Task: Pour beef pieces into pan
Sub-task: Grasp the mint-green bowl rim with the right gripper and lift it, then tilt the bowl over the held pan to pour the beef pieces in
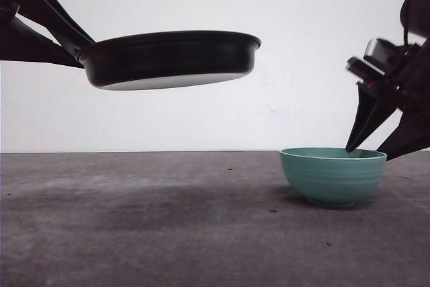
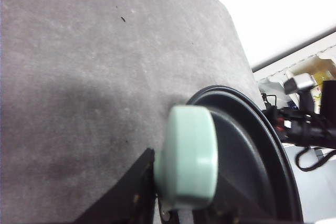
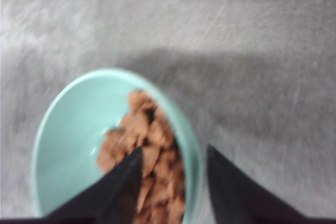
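A dark grey, felt-like surface (image 1: 168, 233) stretches toward us in the front view, and on it, to the right, stands a teal smooth ceramic bowl (image 1: 333, 176). We see the right gripper (image 1: 376, 147) poised at the bowl's rim, its two black fingers (image 1: 366, 122) spread apart: one tip hangs just inside the rim, the other sits outside the bowl's wall. In the right wrist view, the rim passes between those spread fingers (image 3: 118, 184), and we cannot tell whether either one touches it.

The reddish-brown, chunky beef pieces (image 3: 149, 153) lie heaped inside the teal bowl (image 3: 73, 135), piled against the side nearest the right gripper (image 3: 176, 158); the picture is blurred, but we can make out single pieces.

High at the left in the front view, a wide, shallow, round black frying pan (image 1: 171, 58) hangs well above the surface, roughly level, tipped slightly, and well apart from the bowl. In the left wrist view we see its short mint-green handle (image 2: 186, 156) end-on, with the pan's dark rim (image 2: 262, 145) behind it. The left gripper's black finger (image 2: 123, 195) presses against the handle's side, pinching it; the opposite finger shows on the other side.
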Available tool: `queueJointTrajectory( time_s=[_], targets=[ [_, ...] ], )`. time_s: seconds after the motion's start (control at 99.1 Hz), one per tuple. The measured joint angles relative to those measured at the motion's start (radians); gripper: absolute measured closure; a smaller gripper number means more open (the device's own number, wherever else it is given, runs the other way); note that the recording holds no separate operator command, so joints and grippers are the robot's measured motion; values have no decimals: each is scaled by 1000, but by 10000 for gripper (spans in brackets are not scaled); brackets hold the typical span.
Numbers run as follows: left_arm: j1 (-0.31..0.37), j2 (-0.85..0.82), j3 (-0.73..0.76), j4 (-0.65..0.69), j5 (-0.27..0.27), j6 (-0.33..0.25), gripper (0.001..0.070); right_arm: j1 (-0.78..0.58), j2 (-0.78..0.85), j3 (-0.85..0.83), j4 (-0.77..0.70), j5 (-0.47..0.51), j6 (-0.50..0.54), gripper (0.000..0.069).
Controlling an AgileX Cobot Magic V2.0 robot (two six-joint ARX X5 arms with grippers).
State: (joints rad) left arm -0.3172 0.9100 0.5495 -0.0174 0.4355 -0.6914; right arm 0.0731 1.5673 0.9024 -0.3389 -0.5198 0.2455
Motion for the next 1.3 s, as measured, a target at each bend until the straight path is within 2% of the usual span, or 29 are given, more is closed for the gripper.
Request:
queueJointTrajectory(
  time_s=[0.282,0.464,0.575,0.686,0.817,0.918,1.049,1.201,1.301],
  targets=[
    [0,0,0,-63,-19,37,648,0,72,0,64,18,40,668],
    [-2,1,0,-76,-21,48,648,2,58,0,145,-20,47,675],
    [-11,6,7,-120,-26,51,648,22,-22,0,150,-13,48,675],
    [-40,45,63,-194,-50,79,648,82,-154,0,177,34,49,675],
    [-79,130,183,-273,-71,127,648,216,-306,0,213,120,48,675],
    [-108,195,267,-303,-71,154,648,347,-390,3,230,237,34,676],
    [-131,257,349,-320,-71,174,648,532,-442,4,231,504,-48,677],
    [-137,274,417,-323,-71,177,648,715,-443,4,229,872,-224,677],
    [-137,275,448,-323,-71,177,648,808,-441,4,304,1078,-360,677]
  ],
)
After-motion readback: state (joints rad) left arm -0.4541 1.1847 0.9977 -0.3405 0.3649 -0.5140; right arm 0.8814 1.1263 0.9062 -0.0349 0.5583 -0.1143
